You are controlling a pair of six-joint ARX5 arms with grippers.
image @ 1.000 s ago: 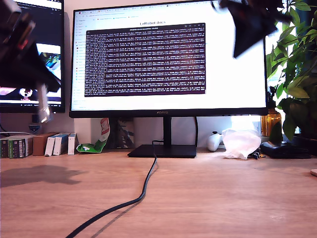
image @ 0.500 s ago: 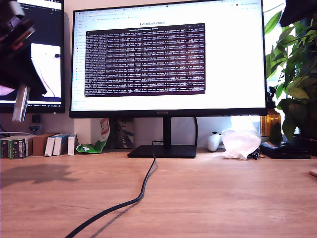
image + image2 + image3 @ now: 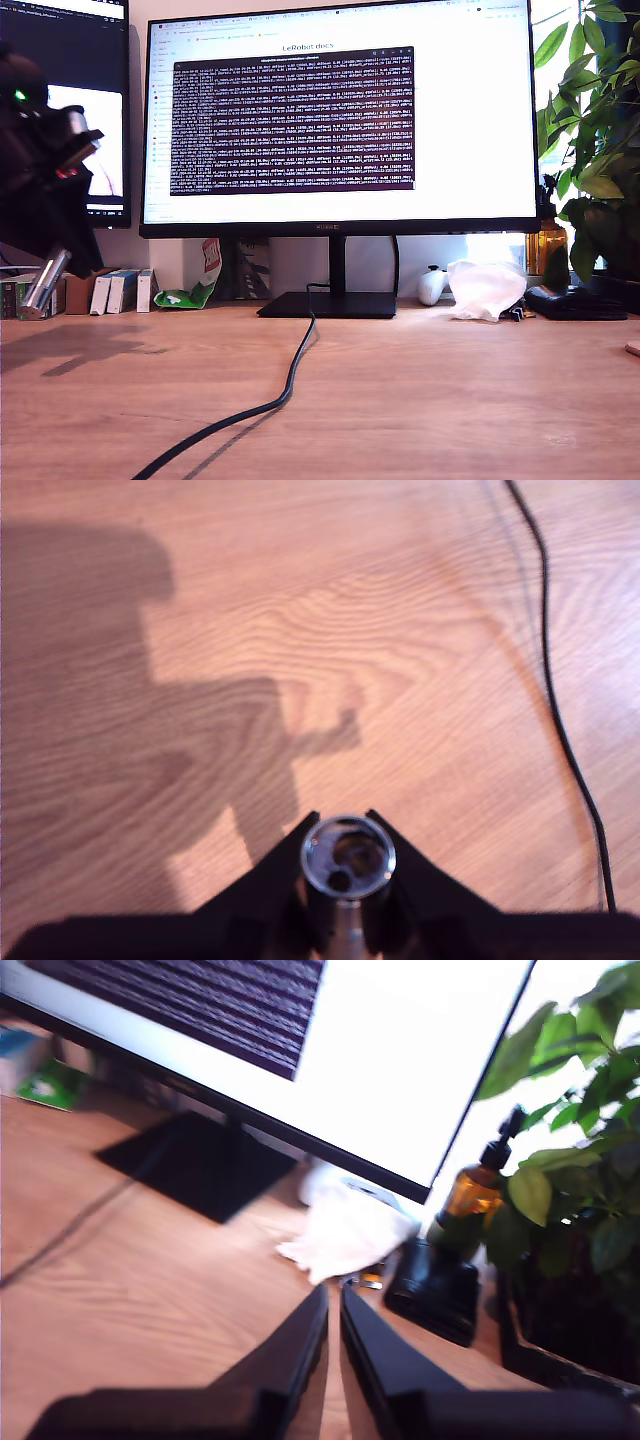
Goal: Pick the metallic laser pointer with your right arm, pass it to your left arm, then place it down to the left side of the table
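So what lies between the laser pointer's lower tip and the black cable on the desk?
Only bare wood-grain table. In the exterior view, nothing sits between the laser pointer, held by my first pincer, and the black cable; the first wrist view agrees.

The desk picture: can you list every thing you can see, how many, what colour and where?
table: one, light-brown wood, across the bottom.
big monitor: one, black frame, white screen with dark text, centre.
second monitor: one, black, the exterior view's left edge.
cable: one, black, running from the monitor stand toward the front.
small boxes: several, mixed colours, back of the table on the exterior view's left.
white crumpled thing: one, right of the stand.
plant: one, green, the exterior view's right.
amber pump bottle: one, beside the plant.
metallic laser pointer: one, silver, held low over the table.
my first hand: black, shut on the pointer.
my second hand: black, shut, holding nothing.
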